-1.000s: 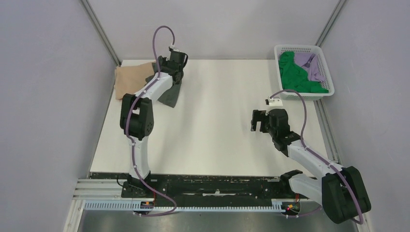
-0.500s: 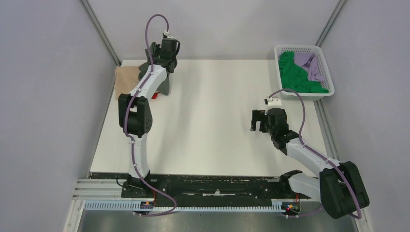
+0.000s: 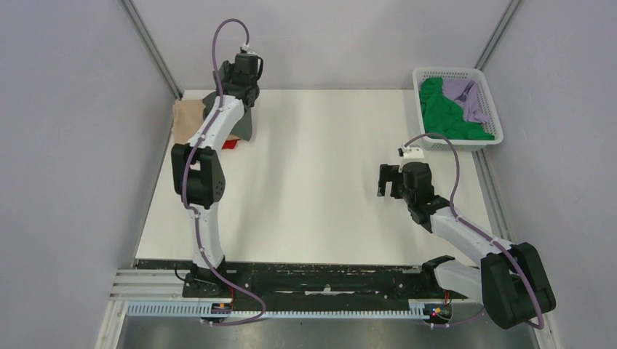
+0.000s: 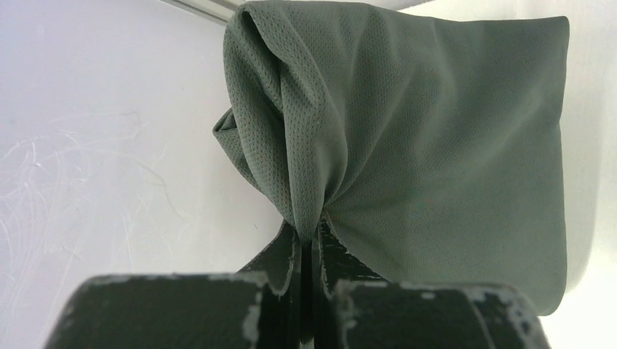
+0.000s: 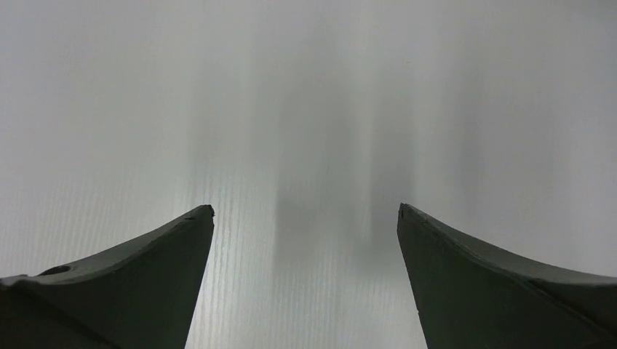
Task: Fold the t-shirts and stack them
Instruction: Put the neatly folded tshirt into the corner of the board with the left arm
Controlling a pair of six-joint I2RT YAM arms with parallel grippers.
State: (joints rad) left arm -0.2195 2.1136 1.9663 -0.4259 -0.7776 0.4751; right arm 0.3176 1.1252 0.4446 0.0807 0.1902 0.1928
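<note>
From the top view, my left arm (image 3: 218,120) reaches to the far left corner of the table (image 3: 320,189). The dark grey t-shirt (image 3: 246,129) hangs from it, just beside the tan t-shirt (image 3: 185,116), which lies flat there. A scrap of red by the arm's near side I take for the red t-shirt (image 3: 230,144). I judge that I am bringing the grey one to the pile. The next move calls for lowering it over the tan one, square and flat, before letting go, so the fold does not spill open. My right arm (image 3: 451,222) waits over bare table, well apart from the white basket (image 3: 458,143) in the far right corner, where the green t-shirt (image 3: 444,116) and lilac t-shirt (image 3: 466,94) lie crumpled together. Those two remain to be done.

In the left wrist view, my left jaws are clamped together on a gathered pinch of the dark grey t-shirt (image 4: 436,131), and the cloth drapes away in one broad panel with a bunched fold at its left.

In the right wrist view, my right jaws stand wide apart with nothing between them, only table (image 5: 305,109) beneath.

The table is white and matt, faintly scuffed. Plain grey walls (image 3: 73,145) close it in on three sides, and a dark rail (image 3: 291,280) carries my bases at the near edge.
</note>
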